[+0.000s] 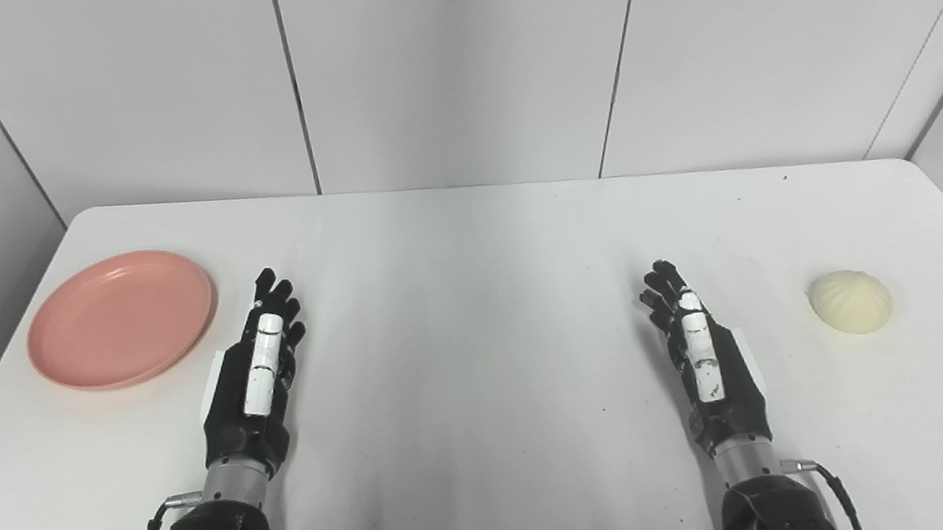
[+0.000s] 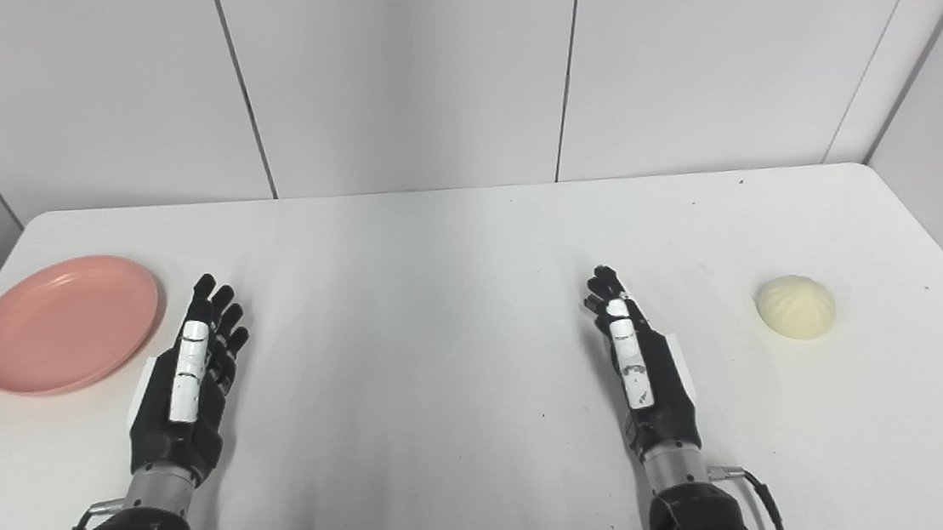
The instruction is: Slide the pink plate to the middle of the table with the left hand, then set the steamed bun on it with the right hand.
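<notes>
Resting empty: left hand (image 1: pixel 255 378) near pink plate (image 1: pixel 119 318)

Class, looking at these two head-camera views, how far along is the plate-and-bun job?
Nothing is done yet. The pink plate sits at the table's left edge, not the middle, and the steamed bun lies far right, apart from it. The left hand and right hand are open and empty. Both steps remain.

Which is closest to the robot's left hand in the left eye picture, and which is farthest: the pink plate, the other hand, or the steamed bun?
From the left hand:
1. Pink plate, just to its left, near the table's left edge.
2. Right hand, across the bare middle of the table.
3. Steamed bun, beyond the right hand, near the table's right edge.
</notes>
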